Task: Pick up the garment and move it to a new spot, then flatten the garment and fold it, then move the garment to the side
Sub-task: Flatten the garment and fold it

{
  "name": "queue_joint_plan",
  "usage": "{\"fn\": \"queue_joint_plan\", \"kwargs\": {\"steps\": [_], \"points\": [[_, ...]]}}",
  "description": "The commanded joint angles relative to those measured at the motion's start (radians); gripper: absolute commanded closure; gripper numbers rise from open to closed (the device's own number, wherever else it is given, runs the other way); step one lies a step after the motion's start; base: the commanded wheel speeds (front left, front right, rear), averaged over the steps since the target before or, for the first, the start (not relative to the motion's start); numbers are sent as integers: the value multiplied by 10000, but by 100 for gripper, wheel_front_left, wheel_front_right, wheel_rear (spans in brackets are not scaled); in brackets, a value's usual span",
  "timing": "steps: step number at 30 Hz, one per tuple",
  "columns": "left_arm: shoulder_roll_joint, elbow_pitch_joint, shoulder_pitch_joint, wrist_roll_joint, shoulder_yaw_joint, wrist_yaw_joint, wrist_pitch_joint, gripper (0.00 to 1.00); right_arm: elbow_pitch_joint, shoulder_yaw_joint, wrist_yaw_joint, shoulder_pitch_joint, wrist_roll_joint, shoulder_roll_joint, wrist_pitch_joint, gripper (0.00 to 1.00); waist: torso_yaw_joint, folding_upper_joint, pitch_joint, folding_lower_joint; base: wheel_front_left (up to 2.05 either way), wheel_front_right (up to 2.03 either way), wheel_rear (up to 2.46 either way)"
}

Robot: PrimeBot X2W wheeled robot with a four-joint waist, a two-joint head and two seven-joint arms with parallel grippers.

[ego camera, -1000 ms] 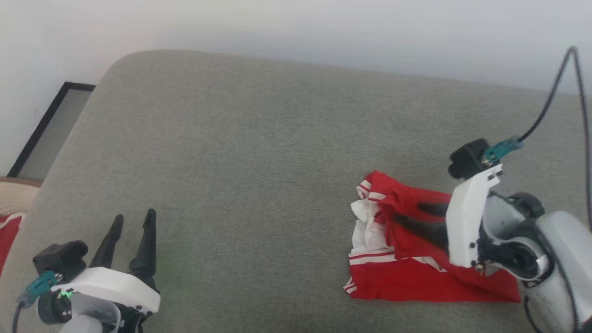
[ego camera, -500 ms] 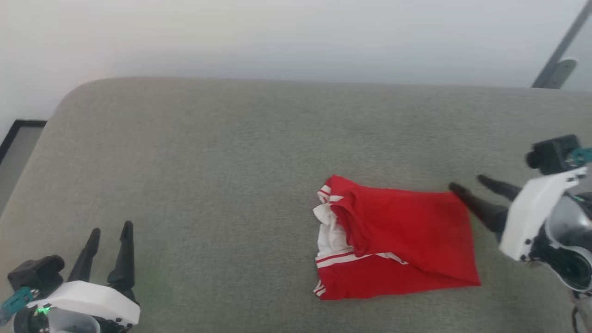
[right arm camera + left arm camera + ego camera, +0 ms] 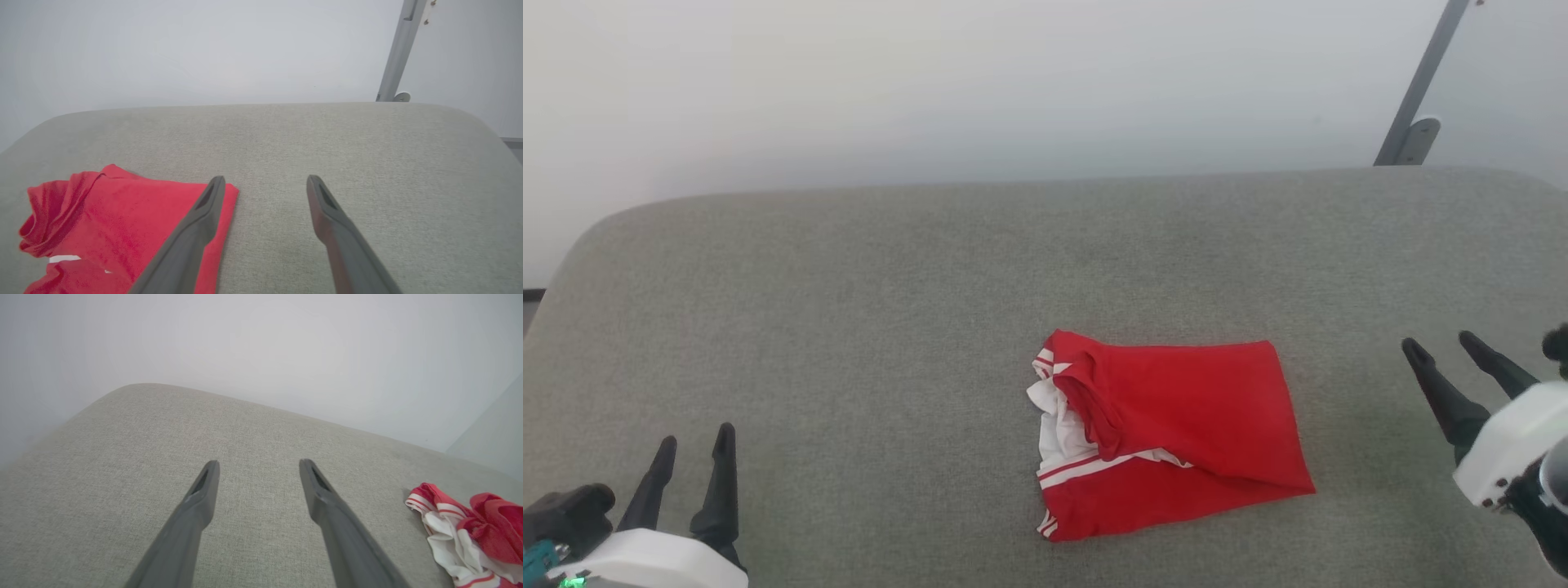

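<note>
Head view, and there was one garment on the grey cushioned surface, lying a little toward 4 o'clock from the middle of the picture. It lay folded, red layer on top. White lining bunched out at its 9 o'clock side, and a white-and-red striped band crossed it below. Nothing gripped it.

Two tools were in play. The left tool sat down at 8 o'clock, well apart from the cloth, its two dark fingers spread and pointing toward 12. The right tool was out at 3 o'clock, near the garment but clear of it, two fingers parted and angled toward 11, nothing between them.

In the left wrist view, both fingers were apart over bare grey fabric, with the garment's striped, white end at 4 o'clock. In the right wrist view, the gap was wide and the red cloth lay at 8 o'clock. One grey metal pole stood against the pale wall at 1 o'clock.
</note>
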Motion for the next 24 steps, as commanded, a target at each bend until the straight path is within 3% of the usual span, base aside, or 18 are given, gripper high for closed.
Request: {"fn": "queue_joint_plan", "kwargs": {"steps": [1,11,24], "points": [[29,-3,135,92,37,-44,-73,0,93,-46,-3,139,-146,12,-285,0,-79,-1,-100,0,0,0,0],[172,-24,396,326,94,-238,-68,0,861,-273,-3,550,-1013,193,-2556,0,-151,-1,-381,0,0,0,0],[169,-136,482,848,187,-396,-74,0,927,-559,-3,913,-1513,589,-3126,0,-101,-1,-526,0,0,0,0]]}}
